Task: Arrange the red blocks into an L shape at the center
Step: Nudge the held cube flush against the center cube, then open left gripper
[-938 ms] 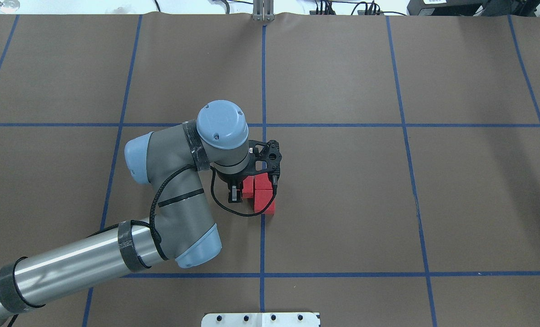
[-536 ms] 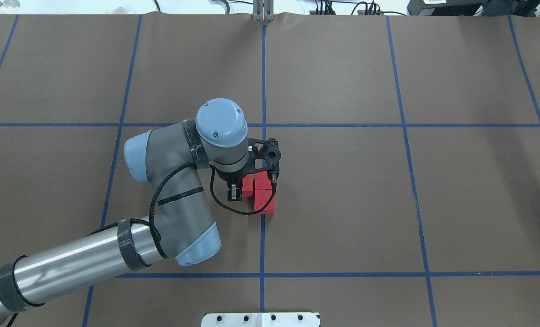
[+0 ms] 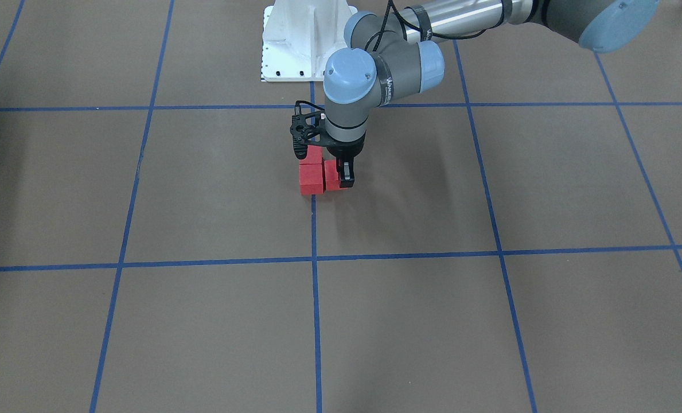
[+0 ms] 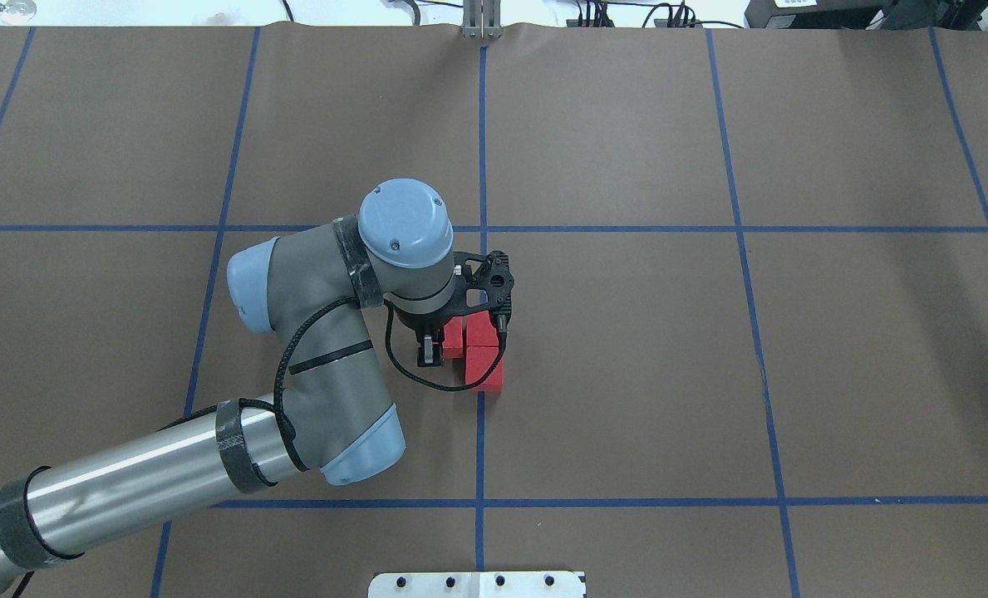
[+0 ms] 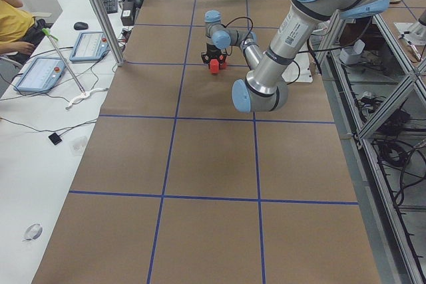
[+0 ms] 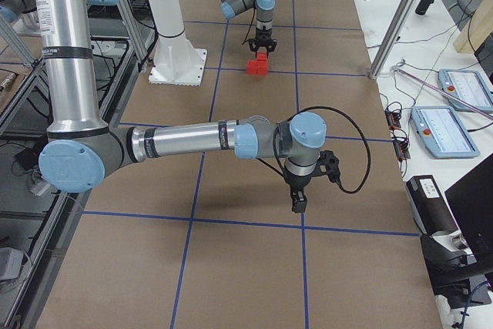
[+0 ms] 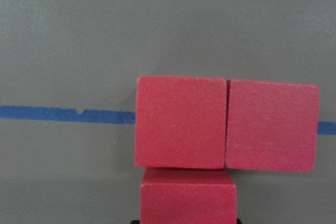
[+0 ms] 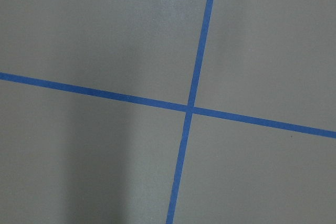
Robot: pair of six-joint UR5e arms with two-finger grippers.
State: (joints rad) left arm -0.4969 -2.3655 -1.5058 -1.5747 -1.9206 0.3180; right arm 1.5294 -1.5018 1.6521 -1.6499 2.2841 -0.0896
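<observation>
At the center (image 4: 543,357) of the table (image 4: 834,374), the left hand (image 4: 432,351) stands over the red blocks (image 4: 484,367), one finger (image 4: 430,354) beside the leftmost; whether it grips I cannot tell. All three are in an L shape (image 7: 181,129), the leftmost slightly apart. Farther right, the right hand (image 6: 299,199) hovers, its opening unclear.

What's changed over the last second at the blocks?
Early on, the left arm edged very slightly away from the robot. Since then nothing has visibly moved. The left gripper stays beside the end block, and the three red blocks stay in an L, that one slightly apart.
</observation>
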